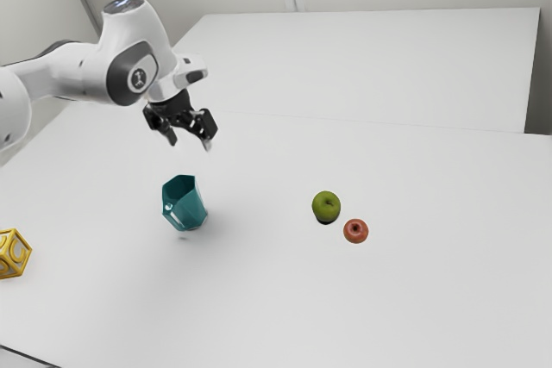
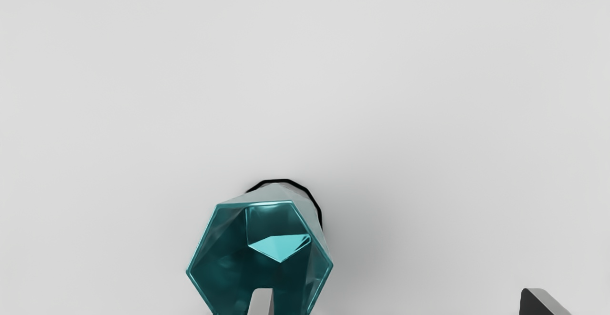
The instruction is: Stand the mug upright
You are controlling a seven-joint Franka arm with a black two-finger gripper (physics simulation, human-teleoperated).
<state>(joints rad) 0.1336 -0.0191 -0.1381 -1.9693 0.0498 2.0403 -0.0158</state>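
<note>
The mug (image 1: 186, 205) looks upright on the tabletop (image 1: 276, 299); the wide, empty end effector (image 1: 190, 142) can leave it be

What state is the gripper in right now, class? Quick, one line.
Gripper: open, fingers spread apart, holding nothing; the teal mug is not in its grip.

Block (image 1: 13, 254): on table (image 1: 414, 299), exterior view's left edge
Mug (image 1: 195, 215): on table, between block and apple (image 1: 326, 206), well apart from both
Apple: on table
Second fruit (image 1: 355, 231): just beside apple, toward exterior view's right, nearer camera
</note>
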